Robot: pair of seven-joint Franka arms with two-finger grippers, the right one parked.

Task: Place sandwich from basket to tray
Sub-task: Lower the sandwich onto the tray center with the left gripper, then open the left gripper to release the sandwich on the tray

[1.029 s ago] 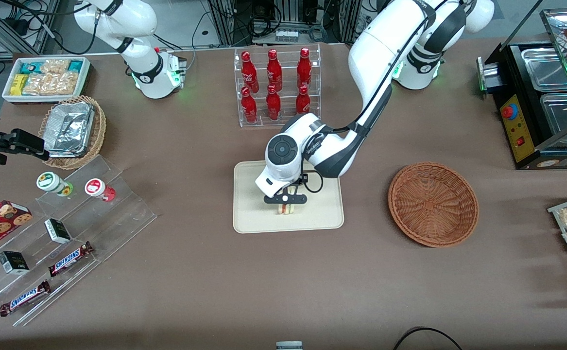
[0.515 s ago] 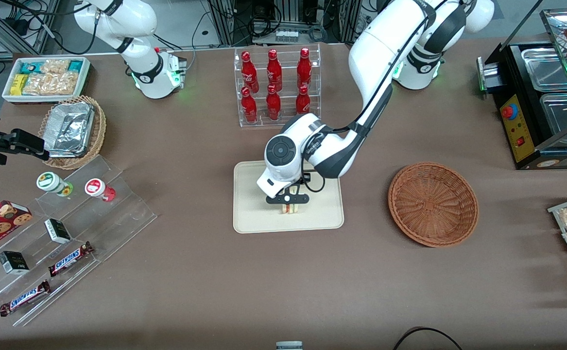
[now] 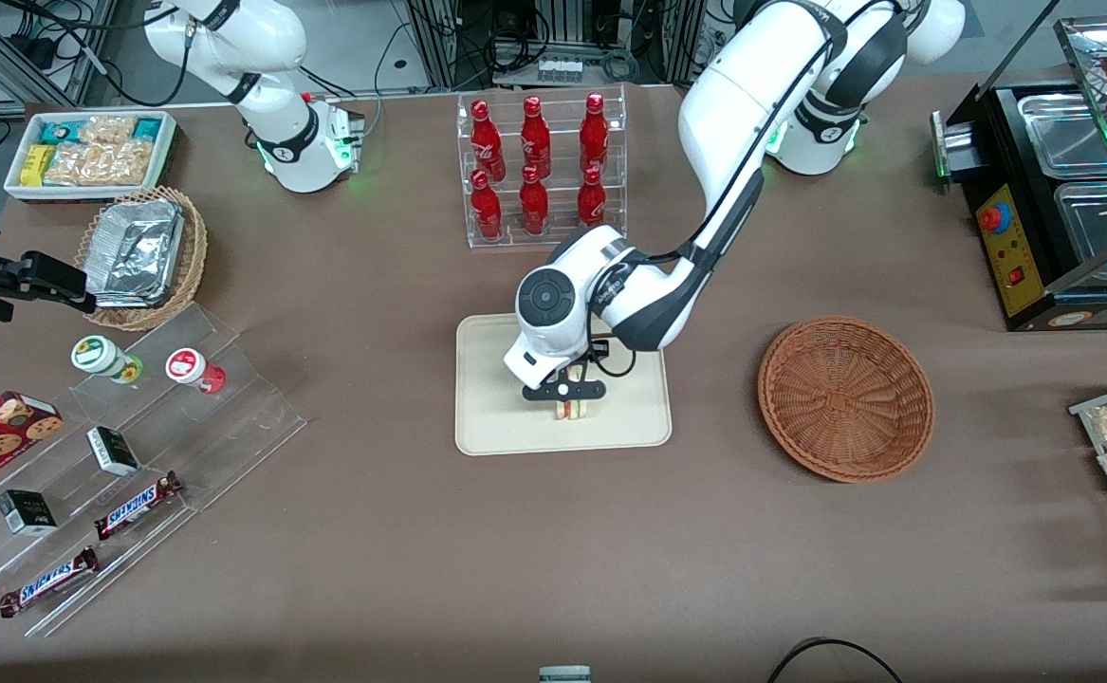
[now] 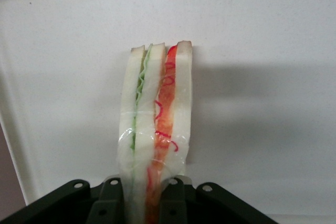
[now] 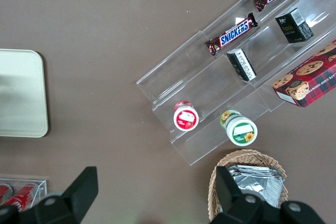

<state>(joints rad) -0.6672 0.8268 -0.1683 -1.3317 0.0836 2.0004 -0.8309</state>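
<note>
Sandwich (image 4: 155, 124): pale bread wedge, green and red-orange filling along the exposed edge. It stands on edge over the tray (image 3: 496, 417), long axis running straight out from the gripper (image 3: 567, 398), tip away. Jaws clamped on its wide end, one per bread face. Basket (image 3: 845, 398) sits well apart.

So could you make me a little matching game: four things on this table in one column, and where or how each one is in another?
Things:
1. sandwich
2. basket
3. gripper
4. tray

States:
A. holds nothing
B. shut, over the tray
C. pinched between the fingers
D. lies under the sandwich

Pairs: 1-C, 2-A, 3-B, 4-D
</note>
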